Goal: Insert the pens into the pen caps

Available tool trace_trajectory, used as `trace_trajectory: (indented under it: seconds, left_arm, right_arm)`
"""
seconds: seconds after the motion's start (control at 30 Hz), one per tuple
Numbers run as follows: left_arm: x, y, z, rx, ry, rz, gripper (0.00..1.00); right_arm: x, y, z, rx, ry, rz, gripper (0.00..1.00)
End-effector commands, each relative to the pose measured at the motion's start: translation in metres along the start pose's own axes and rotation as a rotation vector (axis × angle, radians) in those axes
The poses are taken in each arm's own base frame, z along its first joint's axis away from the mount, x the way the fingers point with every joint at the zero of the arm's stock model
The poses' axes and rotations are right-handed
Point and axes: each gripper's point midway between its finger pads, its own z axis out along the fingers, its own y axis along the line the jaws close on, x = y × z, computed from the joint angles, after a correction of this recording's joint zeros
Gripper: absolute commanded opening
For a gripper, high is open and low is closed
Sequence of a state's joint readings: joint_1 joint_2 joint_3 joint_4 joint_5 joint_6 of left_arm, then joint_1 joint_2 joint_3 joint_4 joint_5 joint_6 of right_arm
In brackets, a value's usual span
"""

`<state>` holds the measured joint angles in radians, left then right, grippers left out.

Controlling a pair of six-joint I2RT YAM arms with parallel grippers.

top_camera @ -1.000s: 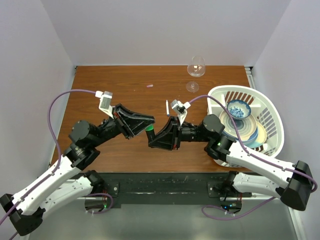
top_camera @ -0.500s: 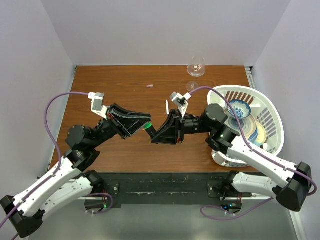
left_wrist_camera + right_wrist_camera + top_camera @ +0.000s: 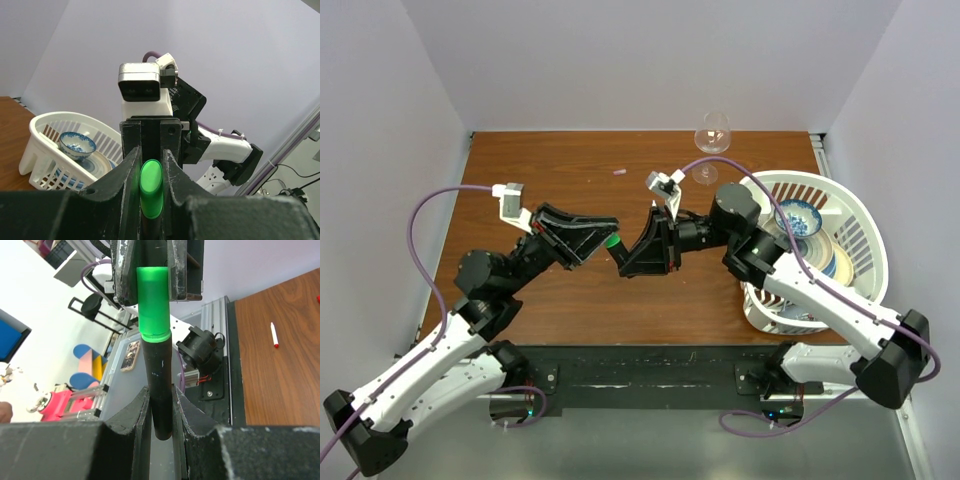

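Green on black: I see the green cap [image 3: 152,302] over the black marker [image 3: 159,385]'s end. The long axis runs gripper to gripper, cap end toward my left arm, midair above the table [image 3: 570,170]. My left gripper [image 3: 150,167] pinches the cap; my right gripper [image 3: 160,402] clamps the barrel.

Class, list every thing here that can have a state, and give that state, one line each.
black marker, capped, gripped near its rear end
green cap, on the black marker's end
left gripper, shut on the green cap
right gripper, shut on the black marker
wine glass, upright
blue bowl, upright in the basket
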<state>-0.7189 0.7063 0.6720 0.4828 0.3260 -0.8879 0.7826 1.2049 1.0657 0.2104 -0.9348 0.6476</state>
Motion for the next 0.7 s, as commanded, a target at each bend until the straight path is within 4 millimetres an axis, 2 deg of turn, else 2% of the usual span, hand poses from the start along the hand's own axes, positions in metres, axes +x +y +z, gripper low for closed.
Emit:
trace_trajectory:
  seconds: [0.0,0.17,0.4,0.43,0.67]
  left_arm:
    - [0.131,0.021,-0.052,-0.003,0.539,-0.21,0.0]
    - [0.151,0.027,-0.064,-0.007,0.593,-0.281,0.0]
    - [0.164,0.039,-0.068,-0.074,0.649,-0.323,0.0]
    - [0.168,0.041,-0.071,-0.091,0.664,-0.335,0.0]
    - [0.174,0.046,-0.082,-0.141,0.692,-0.358,0.0]
  right_arm:
    - [-0.126,0.012,-0.013,0.087,-0.376,-0.257,0.0]
    - [-0.136,0.005,-0.01,0.101,-0.357,-0.303,0.0]
    - [-0.148,-0.008,-0.003,0.14,-0.322,-0.323,0.0]
    - [-0.154,-0.005,-0.006,0.139,-0.33,-0.344,0.0]
    - [-0.165,-0.02,-0.019,0.196,-0.33,-0.38,0.0]
